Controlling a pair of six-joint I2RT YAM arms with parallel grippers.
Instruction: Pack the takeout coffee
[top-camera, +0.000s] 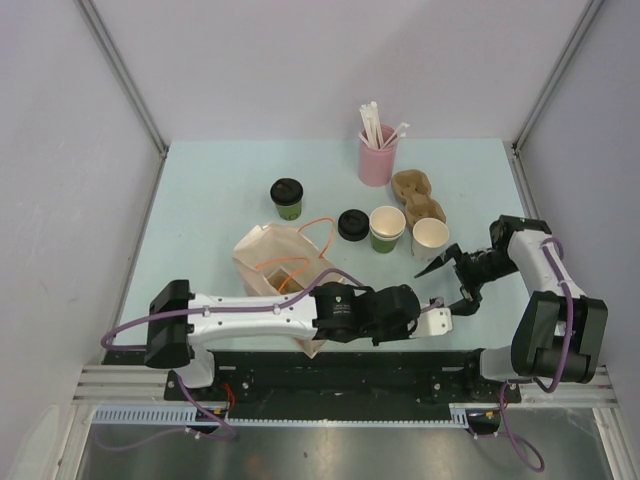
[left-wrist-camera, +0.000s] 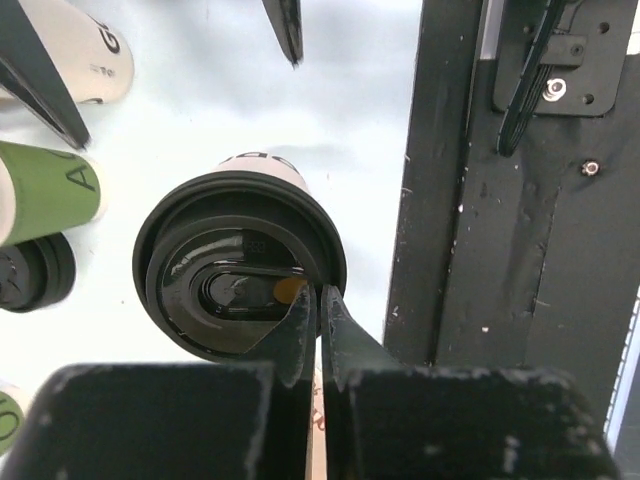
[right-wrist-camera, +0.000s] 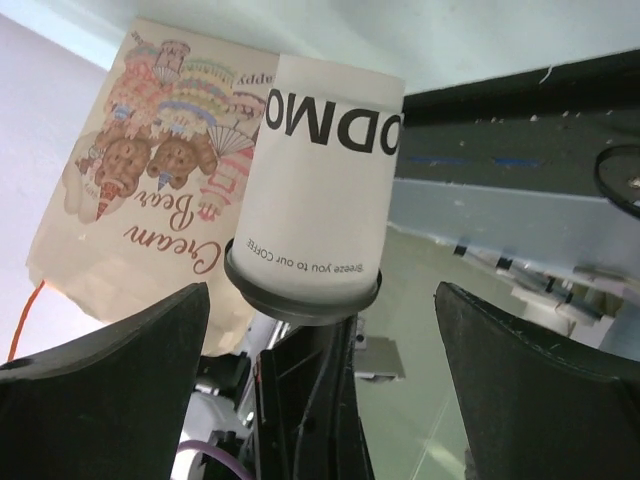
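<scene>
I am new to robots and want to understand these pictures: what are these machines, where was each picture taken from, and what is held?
These are two robot arms bolted at the near edge of a table. One picture looks down from above; the other two come from a camera on each wrist. The left gripper is shut on the lid rim of a white cup with dark lettering. The right gripper stands open beside it, holding nothing. On the table are a paper bag, a lidded green cup, a loose black lid, an open green cup, an open white cup, a cardboard carrier and a pink cup of straws.
</scene>
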